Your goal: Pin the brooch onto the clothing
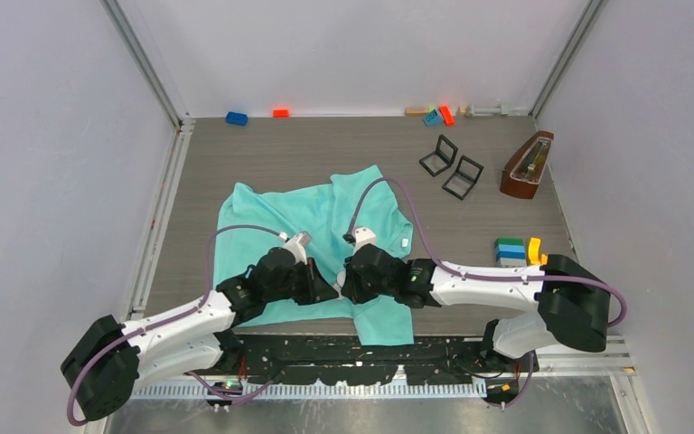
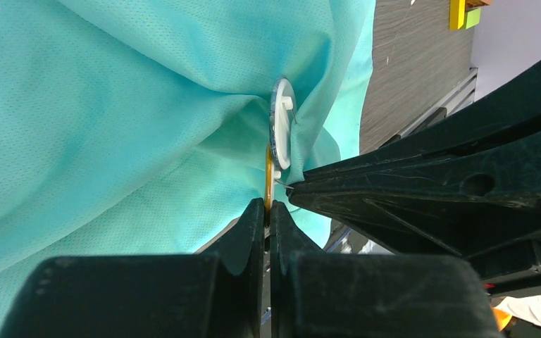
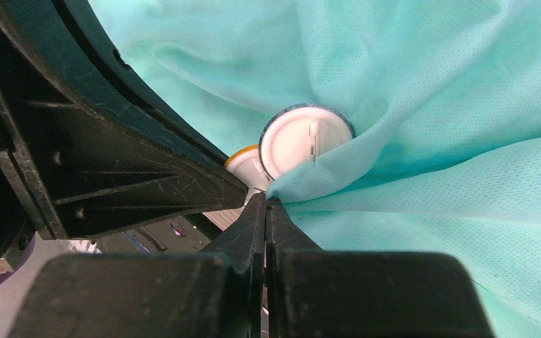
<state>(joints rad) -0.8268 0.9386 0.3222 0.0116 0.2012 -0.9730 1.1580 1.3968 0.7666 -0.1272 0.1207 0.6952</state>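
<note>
Top view: the T-shirt [image 1: 298,212] lies crumpled mid-surface [image 1: 235,154]. My left fingers [image 1: 331,291] and right fingers [image 1: 350,284] meet at its near edge.

Left wrist view: my left fingers are closed tight on the orange-rimmed edge of the brooch [image 2: 282,130], which presses against the cloth.

Right wrist view: my right fingers are closed, pinching a shirt fold just beside the brooch's white back.

Your top view looks down over the table [image 1: 343,149] from behind; both wrist views sit close behind their fingers [image 2: 250,232], sharing the brooch [image 3: 303,141] just ahead.
</note>
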